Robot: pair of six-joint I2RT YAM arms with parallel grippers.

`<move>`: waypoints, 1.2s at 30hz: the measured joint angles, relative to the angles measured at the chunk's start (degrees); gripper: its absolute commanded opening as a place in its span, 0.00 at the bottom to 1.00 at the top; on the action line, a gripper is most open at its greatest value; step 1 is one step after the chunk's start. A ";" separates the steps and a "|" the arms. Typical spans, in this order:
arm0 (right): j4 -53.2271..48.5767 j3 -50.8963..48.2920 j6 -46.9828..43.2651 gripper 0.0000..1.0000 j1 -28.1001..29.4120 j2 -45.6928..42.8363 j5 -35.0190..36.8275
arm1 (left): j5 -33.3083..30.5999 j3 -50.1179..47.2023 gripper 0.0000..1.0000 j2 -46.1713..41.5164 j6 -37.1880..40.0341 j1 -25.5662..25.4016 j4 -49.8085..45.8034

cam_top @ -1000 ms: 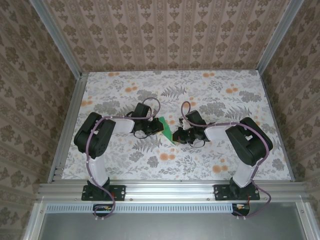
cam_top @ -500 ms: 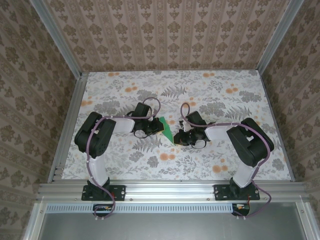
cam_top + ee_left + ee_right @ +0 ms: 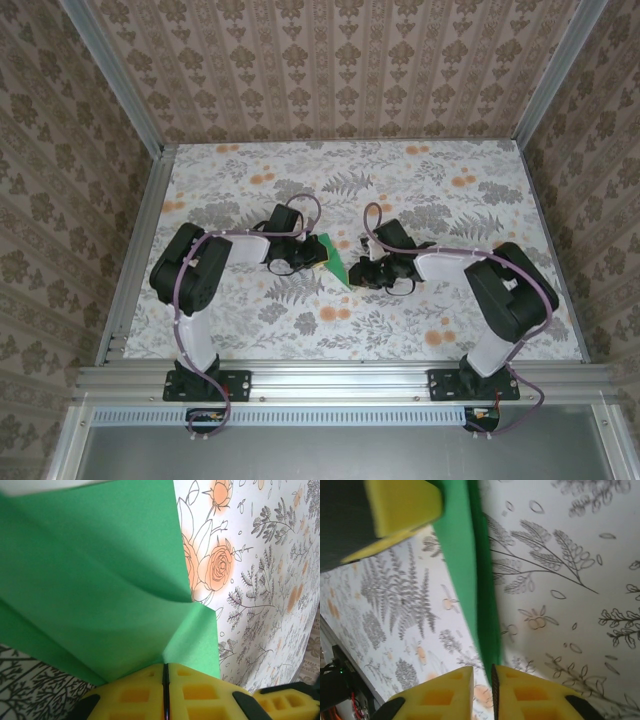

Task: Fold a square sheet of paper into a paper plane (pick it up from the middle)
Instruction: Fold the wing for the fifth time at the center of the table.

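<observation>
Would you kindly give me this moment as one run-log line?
left hand: shut on paper plane | right hand: slightly open, plane's tip in the gap

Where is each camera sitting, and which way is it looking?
Top external: high above and behind the arms, looking down at the table; both arms show, meeting at the green paper plane.
Left wrist: on the left arm, looking along the left gripper, its yellow fingers shut on the paper plane.
Right wrist: on the right arm, looking past the right gripper, its yellow fingers slightly apart at the plane's tip.
Shared: both wrist views see the green paper over the flowery table.
</observation>
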 measured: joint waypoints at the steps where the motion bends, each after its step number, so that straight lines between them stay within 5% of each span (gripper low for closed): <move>1: -0.72 0.52 -0.22 0.22 0.07 -1.01 0.46 | 0.07 0.11 0.11 0.04 0.00 0.00 -0.15; 16: -7.87 14.32 -4.90 0.16 6.82 6.23 5.20 | 0.66 1.03 0.11 0.63 0.24 0.04 -1.09; 36: -10.54 12.39 -5.07 0.16 5.57 10.34 6.27 | 0.76 1.22 0.11 0.74 0.63 0.02 -1.36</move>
